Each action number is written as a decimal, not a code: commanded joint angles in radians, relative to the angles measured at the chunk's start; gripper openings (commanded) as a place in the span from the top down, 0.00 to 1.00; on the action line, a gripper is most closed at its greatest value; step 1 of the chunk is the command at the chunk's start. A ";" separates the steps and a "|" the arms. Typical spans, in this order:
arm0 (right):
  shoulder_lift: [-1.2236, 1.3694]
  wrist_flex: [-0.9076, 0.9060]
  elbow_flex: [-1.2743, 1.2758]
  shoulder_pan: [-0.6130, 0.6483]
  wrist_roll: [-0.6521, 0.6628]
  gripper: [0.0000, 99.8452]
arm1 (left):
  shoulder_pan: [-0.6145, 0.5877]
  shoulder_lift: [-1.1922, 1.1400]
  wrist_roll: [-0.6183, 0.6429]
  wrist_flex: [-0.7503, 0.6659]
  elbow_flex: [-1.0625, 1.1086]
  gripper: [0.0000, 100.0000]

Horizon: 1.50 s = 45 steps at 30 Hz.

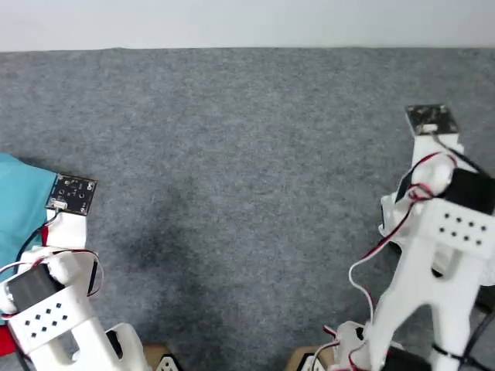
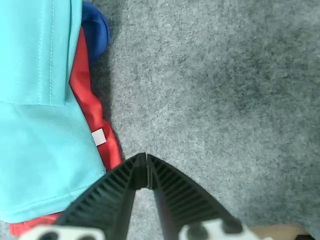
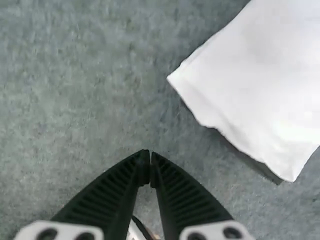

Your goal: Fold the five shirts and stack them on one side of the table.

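Shirts first: turquoise shirt [image 1: 19,201] lies at the left edge of the high view, abt mid-height, partly under the left arm [image 1: 54,309], w/ a sliver of red shirt [image 1: 6,340] at the lower left edge. Left wrist view gives the pile closer. Turquoise is on top, flat, w/ stitched seams. The red shirt's edge pokes out from under it, w/ a small white tag [image 2: 99,136] on that edge. A bit of blue shirt [image 2: 97,27] shows past the red, right at the turquoise's edge. Can't tell how many layers the pile has.

Left gripper [image 2: 146,172] sits over bare grey table cover [image 1: 247,154] just beside the red edge, jaws closed tip to tip, nothing between them. Can't tell if it touches the cover.

White shirt [image 3: 255,85] in the right wrist view looks folded, flat on the grey cover. One corner points toward the right gripper [image 3: 149,170] but is apart from it. That gripper is closed too, ribbed fingers meeting at the tips, gripping nothing, grey cover below.

High view has the right arm [image 1: 433,247] at the right side of the frame and the left arm in the lower left corner, w/ a wide stretch of grey cover between them.
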<state>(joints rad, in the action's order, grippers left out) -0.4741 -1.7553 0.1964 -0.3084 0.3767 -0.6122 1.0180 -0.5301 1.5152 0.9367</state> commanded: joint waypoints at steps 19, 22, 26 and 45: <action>-0.094 -0.039 0.140 -0.002 -0.006 0.99 | -0.153 -0.916 -0.051 0.072 -0.943 0.76; -0.094 -0.039 0.140 -0.002 -0.006 0.99 | -0.138 -1.097 -0.051 0.066 -1.081 0.75; -0.094 -0.039 0.140 -0.002 -0.006 0.99 | -0.109 -1.301 -0.051 0.074 -1.237 0.76; -0.090 -0.039 0.140 -0.002 -0.003 0.99 | 0.018 -1.392 0.048 0.238 -1.695 1.00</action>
<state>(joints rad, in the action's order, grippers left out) -0.5386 -1.7553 0.3422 -0.3084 0.3767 -0.6429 -0.5071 -0.5470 1.7146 -0.6498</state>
